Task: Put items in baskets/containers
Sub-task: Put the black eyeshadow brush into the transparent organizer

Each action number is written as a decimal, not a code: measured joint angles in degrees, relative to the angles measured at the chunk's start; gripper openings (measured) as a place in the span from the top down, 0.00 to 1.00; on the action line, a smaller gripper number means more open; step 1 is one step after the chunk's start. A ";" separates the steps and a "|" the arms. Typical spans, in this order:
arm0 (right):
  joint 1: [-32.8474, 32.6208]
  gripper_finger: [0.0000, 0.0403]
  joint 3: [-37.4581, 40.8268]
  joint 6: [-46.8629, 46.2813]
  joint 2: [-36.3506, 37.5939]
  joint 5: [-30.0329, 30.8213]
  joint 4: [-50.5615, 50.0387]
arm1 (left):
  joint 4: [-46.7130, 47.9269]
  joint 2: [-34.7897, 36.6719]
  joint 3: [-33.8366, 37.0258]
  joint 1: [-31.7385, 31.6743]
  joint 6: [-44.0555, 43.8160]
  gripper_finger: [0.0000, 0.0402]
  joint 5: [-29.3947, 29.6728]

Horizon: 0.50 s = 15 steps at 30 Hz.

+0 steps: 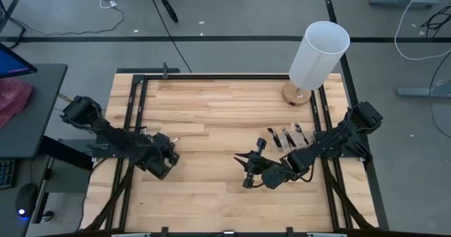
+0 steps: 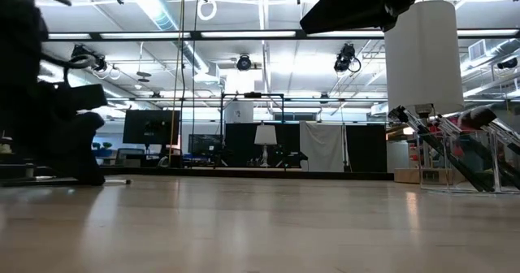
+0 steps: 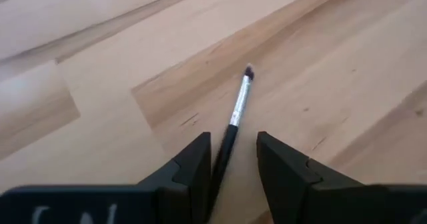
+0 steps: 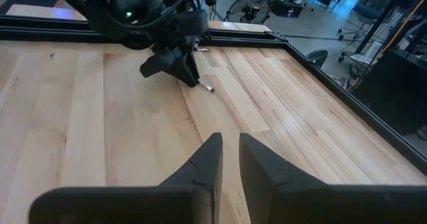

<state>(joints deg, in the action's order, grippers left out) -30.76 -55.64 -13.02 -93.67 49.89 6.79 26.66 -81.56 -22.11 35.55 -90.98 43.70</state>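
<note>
The brush point(image 3: 235, 114) I'm after lies flat on the worktop point(image 1: 211, 110), silver ferrule and dark bristle tip pointing away from my left tool point(image 3: 233, 161). The handle runs into the gap between the two fingers, which stand parted on either side of it without pinching; I judge they straddle it like this so a squeeze would catch the handle squarely. From overhead, that tool sits low on the worktop's left half.

The other brushes point(image 1: 284, 136) stand slanted in the clear holder point(image 2: 475, 155) near the right edge, close by the tall white cylinder point(image 1: 318, 53) on its wooden base. I take the slant to be how the holder props them.

My right tool point(image 4: 230, 159) waits just beside the holder, toward the middle of the worktop, its fingers slightly apart and holding nothing.

I can read no brand, label or writing anywhere but the partly visible white lettering on my left tool.
</note>
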 joint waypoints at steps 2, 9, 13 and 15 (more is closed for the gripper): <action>0.00 0.87 0.00 0.00 0.00 0.00 -0.02 | -2.95 -0.47 1.95 1.44 -0.04 0.69 1.92; 0.00 0.87 0.00 0.00 0.00 0.01 0.00 | -8.88 -0.09 7.66 8.77 -4.40 0.69 7.35; 0.05 0.87 0.00 0.00 0.00 0.00 0.07 | -15.44 -0.09 11.18 11.86 -2.52 0.69 10.77; 0.16 0.87 0.00 -0.01 0.00 0.00 0.07 | -18.70 -0.07 12.80 12.89 -1.87 0.69 12.19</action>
<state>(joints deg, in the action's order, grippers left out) -30.60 -55.64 -13.03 -93.67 49.89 6.85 7.95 -81.63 -9.31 48.44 -92.85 55.89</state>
